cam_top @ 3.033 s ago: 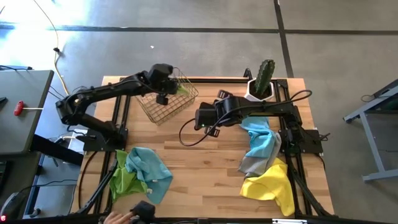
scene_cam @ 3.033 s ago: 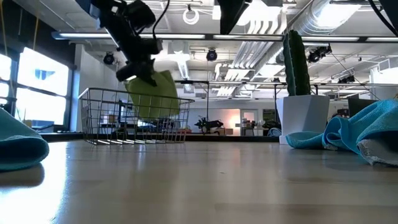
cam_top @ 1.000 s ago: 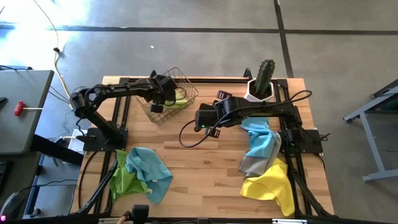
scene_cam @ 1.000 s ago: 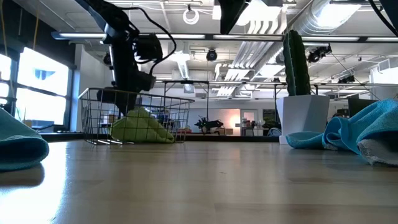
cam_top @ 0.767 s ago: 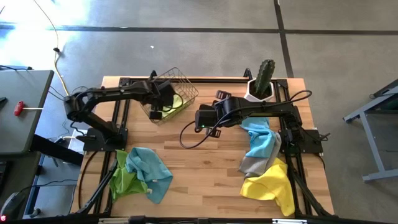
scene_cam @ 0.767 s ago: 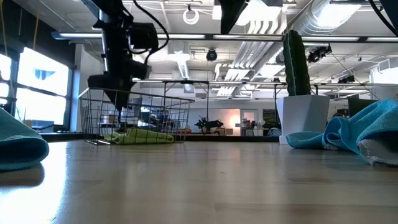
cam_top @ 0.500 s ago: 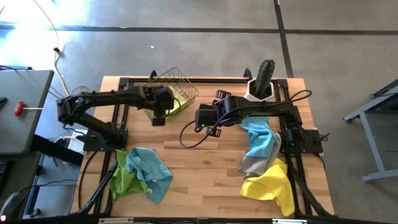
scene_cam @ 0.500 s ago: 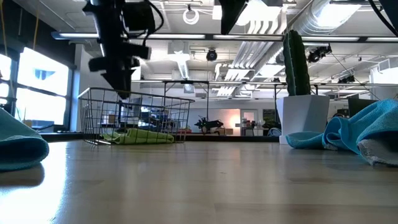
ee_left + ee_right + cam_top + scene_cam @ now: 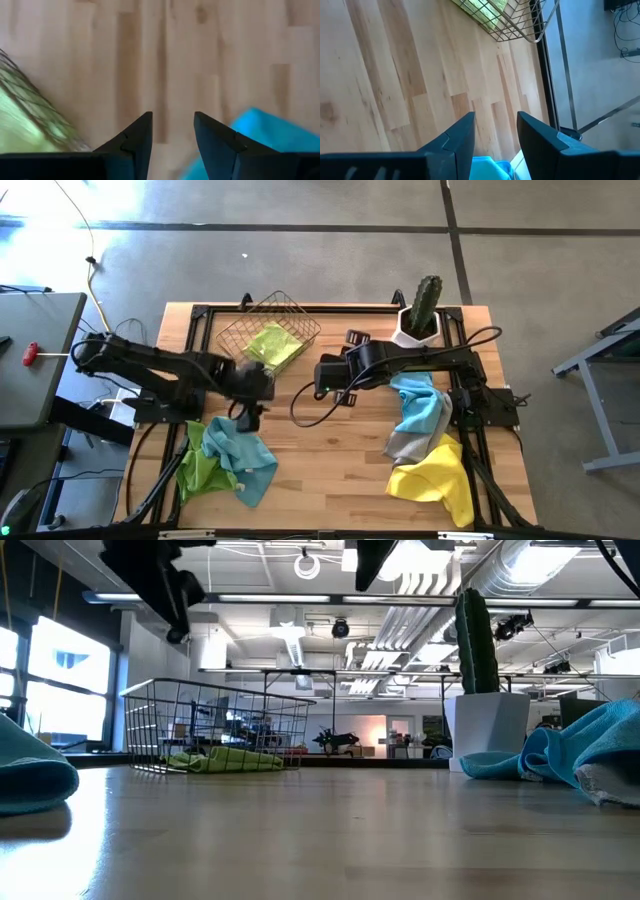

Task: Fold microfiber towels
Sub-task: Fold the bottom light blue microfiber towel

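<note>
From the high view, a folded lime green towel is seen lying flat inside the wire basket at the far side of the table. The left gripper is moving well above the bare wood between the basket and a heap of one light blue towel and a second lime green towel at the near left corner. That heap lies just ahead of the claw, towards the near edge, with its long axis running roughly across the table. The right gripper is parked mid-table, well apart from that heap; beside the right arm another light blue towel, a grey towel and a yellow towel are piled. The left arm is judged the nearer one for the near-left heap.

In the low view, the folded green towel is shown resting on the basket floor, and only a dark part of the left arm is caught at the upper left.

In the left wrist view, the left claw is seen with a moderate gap between its fingers and nothing in it; a blue cloth edge lies close on one side, the basket wire on the other.

In the right wrist view, the right claw is likewise parted and empty over bare wood.
</note>
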Tool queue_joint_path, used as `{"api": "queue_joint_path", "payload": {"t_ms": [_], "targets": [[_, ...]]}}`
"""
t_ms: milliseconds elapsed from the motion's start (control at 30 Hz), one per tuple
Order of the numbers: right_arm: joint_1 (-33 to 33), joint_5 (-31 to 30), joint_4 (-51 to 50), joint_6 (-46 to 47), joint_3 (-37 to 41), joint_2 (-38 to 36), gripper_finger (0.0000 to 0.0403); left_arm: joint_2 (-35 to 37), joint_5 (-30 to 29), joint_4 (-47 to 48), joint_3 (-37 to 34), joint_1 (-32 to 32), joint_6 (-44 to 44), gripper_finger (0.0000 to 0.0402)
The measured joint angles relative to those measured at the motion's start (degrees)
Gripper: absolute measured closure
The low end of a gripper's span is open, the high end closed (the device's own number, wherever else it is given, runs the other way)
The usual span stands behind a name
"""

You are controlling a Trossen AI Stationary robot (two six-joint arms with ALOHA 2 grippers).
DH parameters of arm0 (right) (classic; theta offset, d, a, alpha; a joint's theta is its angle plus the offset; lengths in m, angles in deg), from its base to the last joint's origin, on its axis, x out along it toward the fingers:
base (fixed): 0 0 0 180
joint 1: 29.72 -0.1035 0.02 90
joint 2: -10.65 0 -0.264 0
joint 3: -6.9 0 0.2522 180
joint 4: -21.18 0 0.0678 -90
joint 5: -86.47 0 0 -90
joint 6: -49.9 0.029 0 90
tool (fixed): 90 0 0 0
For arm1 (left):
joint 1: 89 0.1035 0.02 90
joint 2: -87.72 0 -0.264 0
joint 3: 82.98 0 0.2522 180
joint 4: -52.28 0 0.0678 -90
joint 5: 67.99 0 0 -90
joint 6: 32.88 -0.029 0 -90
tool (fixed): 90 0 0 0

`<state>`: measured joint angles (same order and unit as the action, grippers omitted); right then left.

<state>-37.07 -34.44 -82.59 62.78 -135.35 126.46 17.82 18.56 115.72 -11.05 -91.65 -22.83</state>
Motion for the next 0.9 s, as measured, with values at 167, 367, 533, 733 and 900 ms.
{"api": "queue_joint_path", "payload": {"t_ms": [167,367,533,733,900], "targets": [[-1.27,-0.01,0.27,2.36,0.00,0.00,0.0265,-0.27,-0.21,0.66,-2.75,-9.31,14.96,0.0267],[-4.77,0.01,2.77,3.35,0.00,0.27,0.0265,-0.27,-1.53,-1.38,-10.13,-20.49,24.25,0.0267],[-8.82,-0.36,5.93,3.59,0.00,1.71,0.0265,-0.27,-4.22,-4.01,-14.98,-28.63,29.84,0.0267],[-13.36,-0.62,10.58,3.80,0.00,5.10,0.0265,-0.27,-6.88,-3.00,-17.04,-36.58,30.30,0.0267],[-16.31,-1.05,17.14,3.50,0.00,9.65,0.0265,-0.27,-8.17,-3.24,-17.53,-40.72,32.43,0.0267]]}}
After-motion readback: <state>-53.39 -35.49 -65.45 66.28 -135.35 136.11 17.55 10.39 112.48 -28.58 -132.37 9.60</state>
